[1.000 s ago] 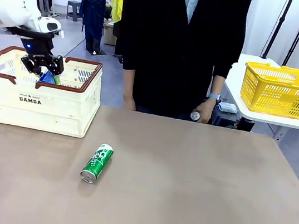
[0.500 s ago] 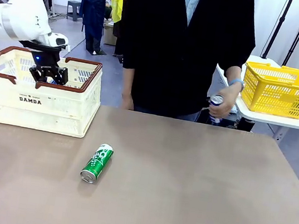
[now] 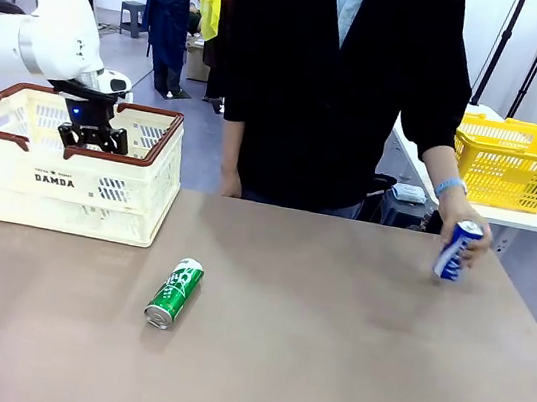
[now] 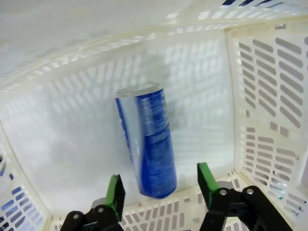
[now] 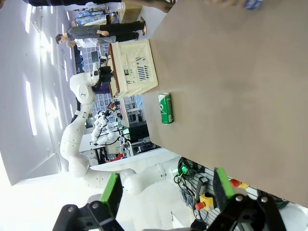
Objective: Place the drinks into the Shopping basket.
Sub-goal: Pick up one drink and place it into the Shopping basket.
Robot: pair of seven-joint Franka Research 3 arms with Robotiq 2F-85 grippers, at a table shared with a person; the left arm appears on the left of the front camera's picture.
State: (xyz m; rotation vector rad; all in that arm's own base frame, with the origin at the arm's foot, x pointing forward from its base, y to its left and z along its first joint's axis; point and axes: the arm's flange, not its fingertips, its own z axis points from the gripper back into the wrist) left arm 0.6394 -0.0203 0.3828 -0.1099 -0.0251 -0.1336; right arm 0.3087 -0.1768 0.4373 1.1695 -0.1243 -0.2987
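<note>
The Shopping basket at far left is cream moulded plastic, slotted, with a dull sheen and a brown plastic rim. Inside it lies a blue can of shiny thin metal with a bare silver top. The table is smooth, matt and grey-brown. On it, a green can is glossy printed metal with a bright silver end. A blue-and-white can at far right looks equally glossy. The left arm has a smooth, slightly shiny white shell. The yellow basket is plastic mesh. The person's jacket is dark matt cloth.
</note>
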